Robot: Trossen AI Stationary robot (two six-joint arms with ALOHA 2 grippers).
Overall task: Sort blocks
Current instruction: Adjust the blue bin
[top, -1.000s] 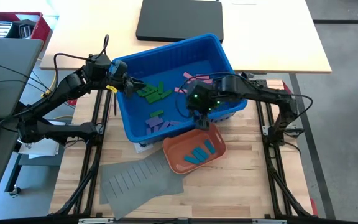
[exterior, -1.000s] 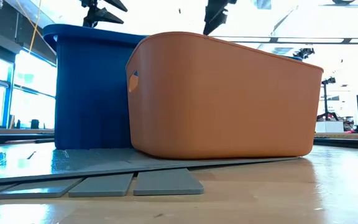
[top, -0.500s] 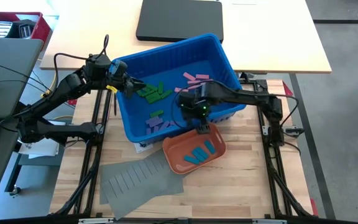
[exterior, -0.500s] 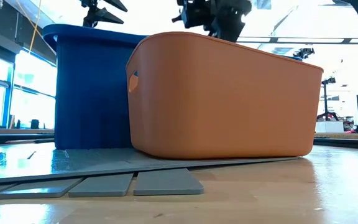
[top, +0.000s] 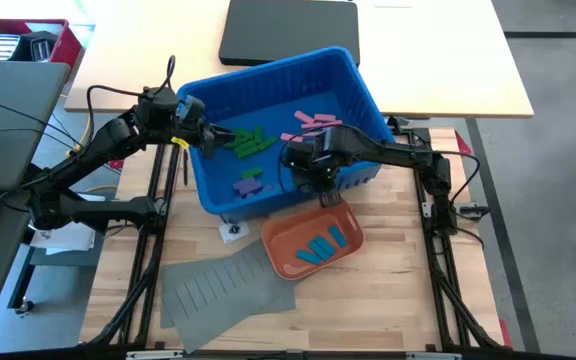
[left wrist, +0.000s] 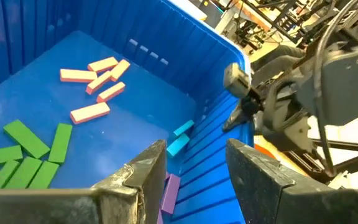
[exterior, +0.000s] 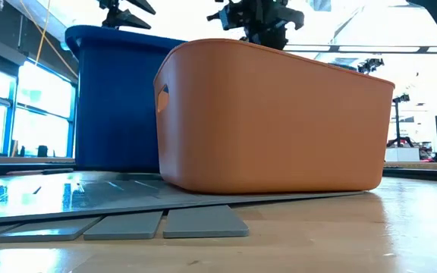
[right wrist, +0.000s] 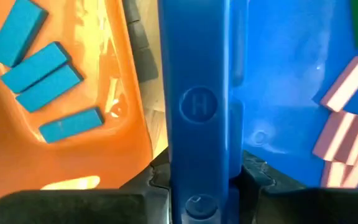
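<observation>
Blue bin [top: 348, 75], orange tray [top: 280, 245], green [top: 248, 142], pink [top: 313, 122], purple [top: 250, 186], blue blocks [top: 323, 245], grey sheet [top: 223, 290]

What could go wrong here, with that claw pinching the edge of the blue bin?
The right gripper is clamped on the blue bin's rim, so a pull could tip it and slide the blocks around. The bin could also bump the orange tray just beside it. The left gripper hangs open inside the bin and might get struck.

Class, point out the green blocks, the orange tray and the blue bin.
green blocks [top: 248, 143], high view, middle of the pile.
orange tray [top: 280, 252], high view, bare floor near its rim.
blue bin [top: 268, 85], high view, far wall.
</observation>
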